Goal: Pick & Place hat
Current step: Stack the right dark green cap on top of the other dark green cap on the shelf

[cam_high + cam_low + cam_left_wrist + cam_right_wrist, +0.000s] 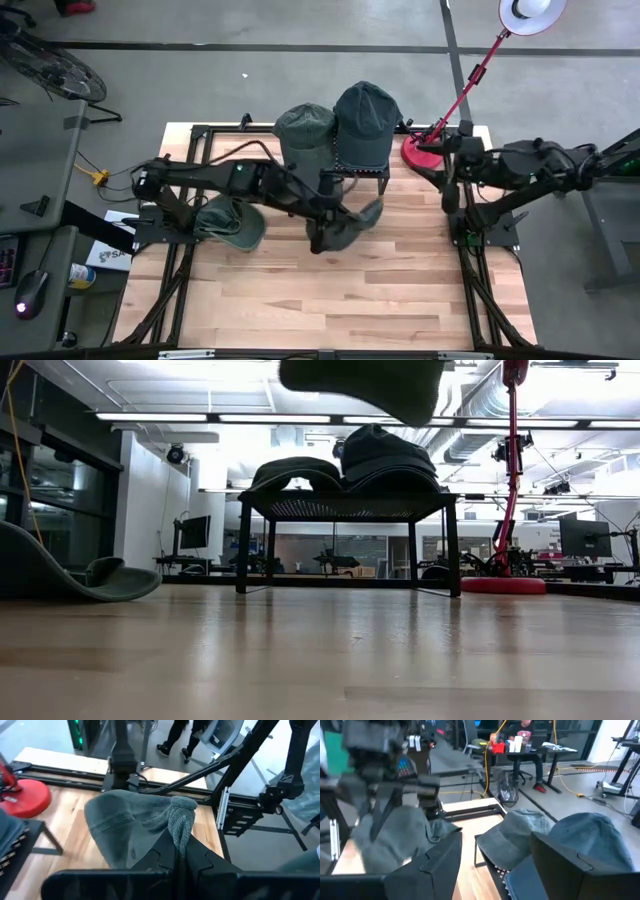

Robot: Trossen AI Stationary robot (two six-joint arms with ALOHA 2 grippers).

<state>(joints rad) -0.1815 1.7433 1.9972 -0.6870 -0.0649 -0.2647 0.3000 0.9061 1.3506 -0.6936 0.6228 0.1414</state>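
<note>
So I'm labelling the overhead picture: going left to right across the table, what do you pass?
Hat lying on the table → hat held in the left pincer → red lamp base → right pincer, waiting open at the table's right edge.

Bright, even overhead light; ceiling strip lights (300,418) blown out in low view. Glossy sheen on wooden table (320,660). Soft shadows. Right wrist view motion-blurred; near fingers defocused.
</note>
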